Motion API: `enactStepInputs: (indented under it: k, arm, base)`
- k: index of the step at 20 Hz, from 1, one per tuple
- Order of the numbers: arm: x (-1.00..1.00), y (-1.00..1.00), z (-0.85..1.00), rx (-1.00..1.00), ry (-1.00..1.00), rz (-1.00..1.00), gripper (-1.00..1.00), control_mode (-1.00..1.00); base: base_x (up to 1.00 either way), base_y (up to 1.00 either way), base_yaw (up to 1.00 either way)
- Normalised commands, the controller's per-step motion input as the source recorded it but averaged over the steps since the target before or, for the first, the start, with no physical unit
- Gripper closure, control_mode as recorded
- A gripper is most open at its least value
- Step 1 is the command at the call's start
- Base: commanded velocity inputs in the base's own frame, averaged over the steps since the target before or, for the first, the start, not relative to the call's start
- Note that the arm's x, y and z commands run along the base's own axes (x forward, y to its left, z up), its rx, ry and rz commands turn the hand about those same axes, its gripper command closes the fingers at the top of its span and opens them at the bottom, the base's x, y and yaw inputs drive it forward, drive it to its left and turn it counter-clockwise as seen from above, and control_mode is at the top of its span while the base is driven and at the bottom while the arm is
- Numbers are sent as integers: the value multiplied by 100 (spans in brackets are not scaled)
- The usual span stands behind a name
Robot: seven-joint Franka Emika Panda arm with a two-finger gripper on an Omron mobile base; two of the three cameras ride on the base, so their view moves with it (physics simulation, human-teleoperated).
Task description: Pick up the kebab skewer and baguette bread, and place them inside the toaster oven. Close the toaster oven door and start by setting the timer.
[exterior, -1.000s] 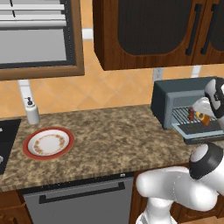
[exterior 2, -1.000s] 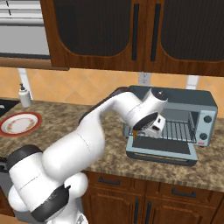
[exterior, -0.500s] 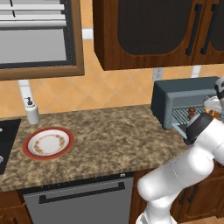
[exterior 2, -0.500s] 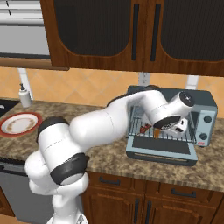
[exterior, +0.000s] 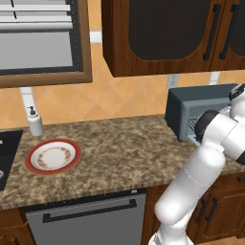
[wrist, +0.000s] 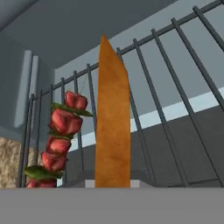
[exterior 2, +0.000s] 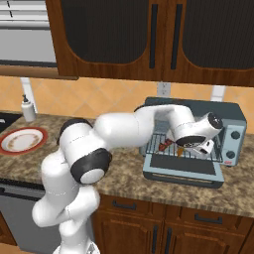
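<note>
A golden-orange bread piece stood lengthwise at centre, rising from the lower edge over the wire rack. The skewer, carrying red meat chunks and green pieces, lay just beside it on the rack.

We find no legible text, number, brand or sign in any view. The toaster oven carries round knobs and a small red patch on its right-hand control panel (too small for us to resolve any lettering). The plate has a faint patterned ring inside its red rim, decorative and not writing.
</note>
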Motion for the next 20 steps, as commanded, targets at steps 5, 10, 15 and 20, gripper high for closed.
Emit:
enactStepInputs:
  k: [5, 10, 15, 20]
  arm:
    - [52, -37, -15, 10, 1, -3, 100, -100]
    - [32, -45, -19, 10, 0, 0, 100, -100]
    - [5, -19, -6, 6, 0, 0, -100, -100]
    - [0, 2, -11, 1, 0, 0, -100, -100]
  base:
    - [0, 0, 0]
    - [0, 0, 0]
    - [0, 0, 0]
    - [0, 0, 0]
